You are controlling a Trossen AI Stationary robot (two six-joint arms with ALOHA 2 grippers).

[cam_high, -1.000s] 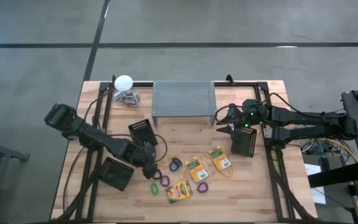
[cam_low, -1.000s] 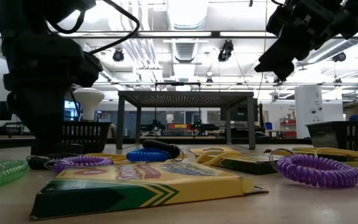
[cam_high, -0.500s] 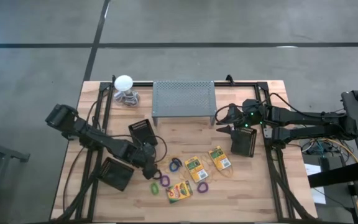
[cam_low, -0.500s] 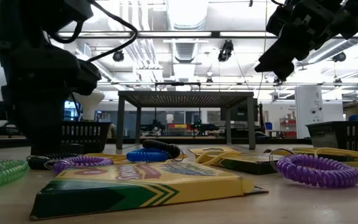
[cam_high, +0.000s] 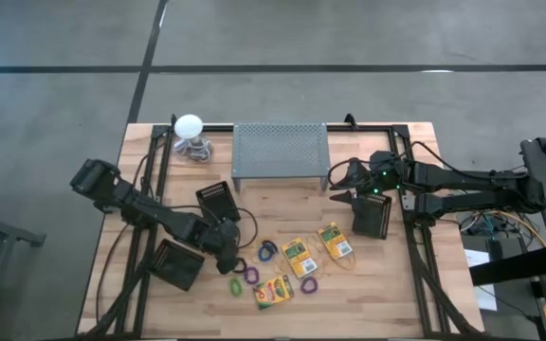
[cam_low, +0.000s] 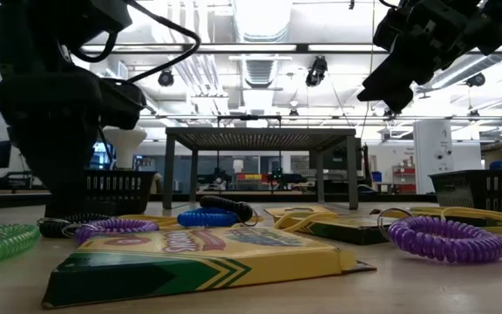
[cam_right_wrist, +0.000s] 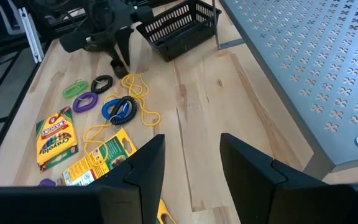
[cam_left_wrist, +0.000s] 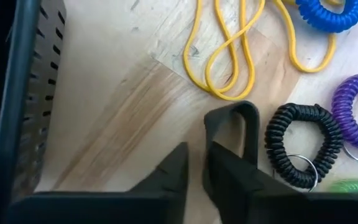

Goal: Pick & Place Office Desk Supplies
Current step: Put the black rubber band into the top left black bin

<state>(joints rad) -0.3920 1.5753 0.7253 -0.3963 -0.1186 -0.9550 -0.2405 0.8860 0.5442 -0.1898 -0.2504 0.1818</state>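
Note:
The supplies lie loose on the wooden table: three crayon boxes (cam_high: 273, 291) (cam_high: 298, 256) (cam_high: 335, 241), yellow rubber bands (cam_left_wrist: 229, 62), and blue (cam_left_wrist: 325, 15), black (cam_left_wrist: 294, 146), purple (cam_left_wrist: 356, 112) and green (cam_high: 237, 284) coil loops. My left gripper (cam_left_wrist: 196, 140) points steeply down just above the wood, beside the black loop and just short of a rubber band's end. Its fingers stand almost together, and the edge of a dark grey band loop shows in the slit between them. My right gripper (cam_right_wrist: 191, 162) hangs open and empty above the table, in front of the grey stand (cam_high: 281, 152).
Black mesh baskets stand beside the left arm (cam_high: 218, 201) (cam_high: 176, 263) and under the right arm (cam_high: 372, 217). The grey perforated stand fills the far middle, and a white ball-topped object (cam_high: 189, 125) is at the far left. Bare wood lies between the stand and the supplies.
My left gripper has rolled a little about its own axis while staying over the same spot by the black loop. The supplies lie as before.

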